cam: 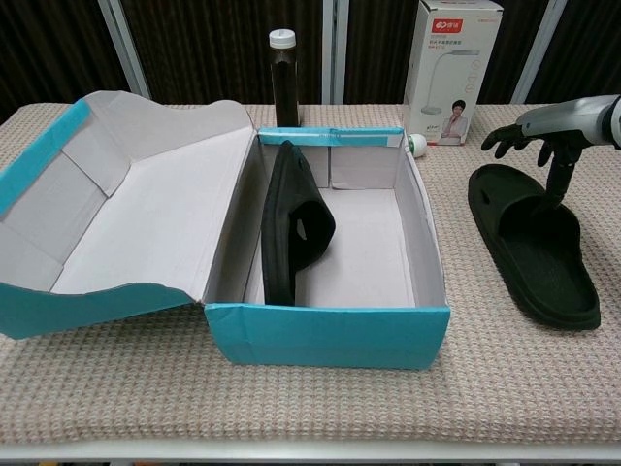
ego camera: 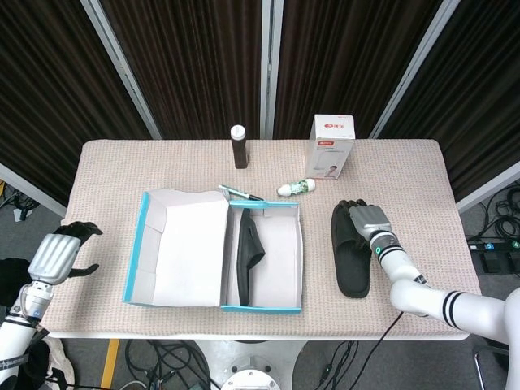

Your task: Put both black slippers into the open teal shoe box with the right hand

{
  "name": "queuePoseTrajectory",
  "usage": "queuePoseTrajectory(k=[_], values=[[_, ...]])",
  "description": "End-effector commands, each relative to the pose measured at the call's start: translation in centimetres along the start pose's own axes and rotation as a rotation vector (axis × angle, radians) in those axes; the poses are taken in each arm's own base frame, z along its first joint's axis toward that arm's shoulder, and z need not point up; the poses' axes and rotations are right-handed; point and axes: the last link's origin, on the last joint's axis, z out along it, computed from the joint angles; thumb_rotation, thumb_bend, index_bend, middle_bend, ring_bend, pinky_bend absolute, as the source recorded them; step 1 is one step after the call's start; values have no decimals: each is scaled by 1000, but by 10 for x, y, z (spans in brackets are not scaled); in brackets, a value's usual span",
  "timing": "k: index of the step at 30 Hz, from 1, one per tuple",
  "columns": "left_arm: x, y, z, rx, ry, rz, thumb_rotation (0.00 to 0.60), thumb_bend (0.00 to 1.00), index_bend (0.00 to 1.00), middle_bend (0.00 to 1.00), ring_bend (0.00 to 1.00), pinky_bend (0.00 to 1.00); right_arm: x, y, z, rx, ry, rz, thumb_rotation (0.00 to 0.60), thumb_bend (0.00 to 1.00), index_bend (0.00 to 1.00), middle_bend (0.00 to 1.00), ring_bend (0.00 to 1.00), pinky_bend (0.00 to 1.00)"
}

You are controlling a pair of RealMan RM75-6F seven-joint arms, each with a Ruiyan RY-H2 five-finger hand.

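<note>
Head view: high camera looking steeply down on the whole beige woven worktop, dark curtains behind it. Chest view: low camera near the worktop's front edge, facing obliquely down toward the curtains, close to the open teal cardboard shoe box. Both views share the box, the dark brown white-capped bottle and the white carton behind it.

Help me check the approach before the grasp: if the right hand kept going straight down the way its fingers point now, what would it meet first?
Most likely the black slipper on the table: the right hand is over its toe end, fingers pointing down. Contact unclear.
</note>
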Motion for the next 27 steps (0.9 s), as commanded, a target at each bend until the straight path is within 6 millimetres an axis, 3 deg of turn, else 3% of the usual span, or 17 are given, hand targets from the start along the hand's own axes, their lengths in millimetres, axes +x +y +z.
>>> queuePoseTrajectory(k=[1,12,27], values=[[0,0,0,5,1,-2,600,135,318,258,219,324,-5,-3,5,18,-5,0,600,26,46,92,1,187],[1,-1,2,15,3,-9,600,134,318,258,219,326,-12,-4,12,7,-13,9,600,32,44,139,17,187],[-2,0,2,16,-11,-10,600,134,318,258,219,326,-14,-3,12,-6,16,15,600,83,88,346,223,219]])
